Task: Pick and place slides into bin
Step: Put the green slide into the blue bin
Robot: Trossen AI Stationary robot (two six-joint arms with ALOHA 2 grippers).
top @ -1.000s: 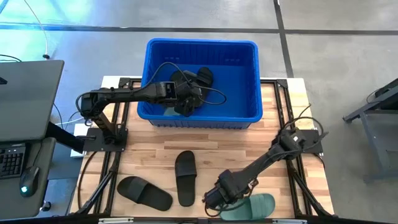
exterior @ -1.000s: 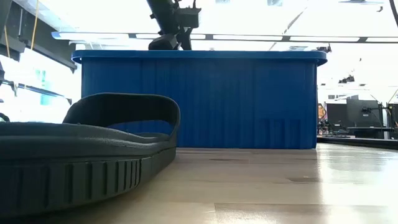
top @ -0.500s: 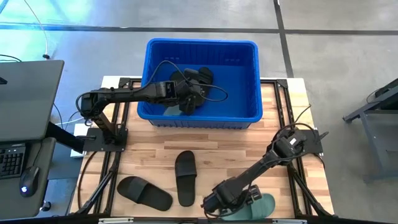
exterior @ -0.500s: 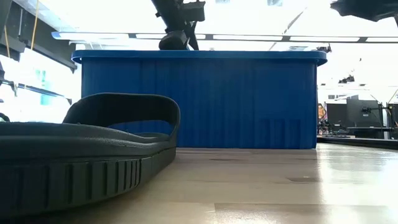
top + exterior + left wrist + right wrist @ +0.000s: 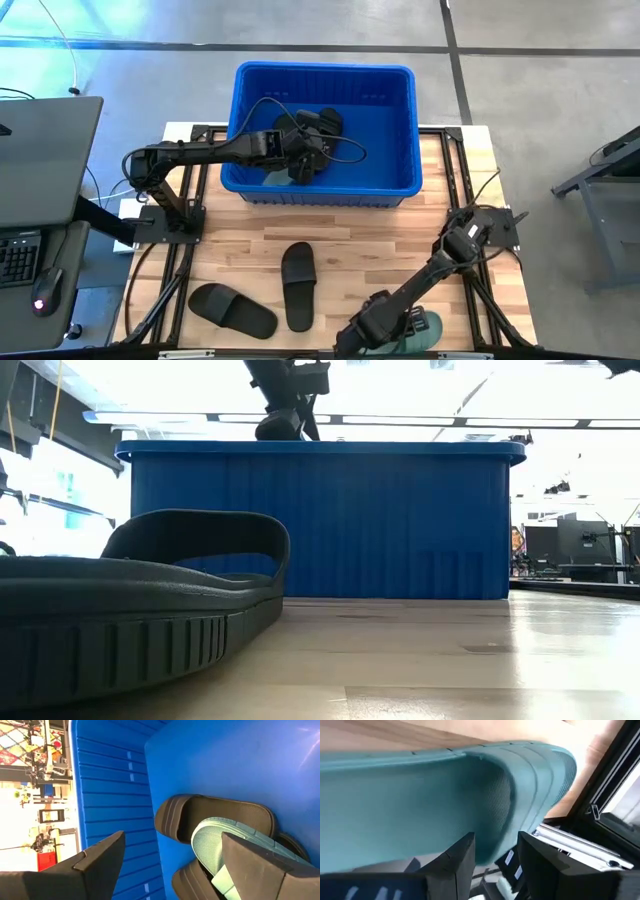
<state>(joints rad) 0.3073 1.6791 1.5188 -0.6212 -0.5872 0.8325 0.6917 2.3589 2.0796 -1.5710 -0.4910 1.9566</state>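
The blue bin (image 5: 325,185) stands at the table's far side. My left gripper (image 5: 308,158) hangs inside it, open and empty (image 5: 172,837), over two black slides (image 5: 220,815) and a sage green slide (image 5: 225,845) lying piled on the bin's floor. My right gripper (image 5: 358,342) is low at the table's near edge, at the left end of a second green slide (image 5: 420,328), which fills the right wrist view (image 5: 420,795). Its fingers stand a narrow gap apart (image 5: 496,837). Two black slides (image 5: 298,285) (image 5: 232,308) lie flat on the wood. My right gripper's fingers (image 5: 455,860) stand right in front of the green slide's ribbed edge (image 5: 530,785). I cannot tell whether they touch it.
The nearer black slide (image 5: 130,610) fills the low view's left foreground, with the bin's wall (image 5: 320,520) behind it. A black metal frame (image 5: 470,190) borders the table. A desk with a keyboard (image 5: 40,190) stands to the left.
My right gripper has gone toward the table's near edge and a little to the right, covering more of the green slide's left end. The slide has stayed where it was.
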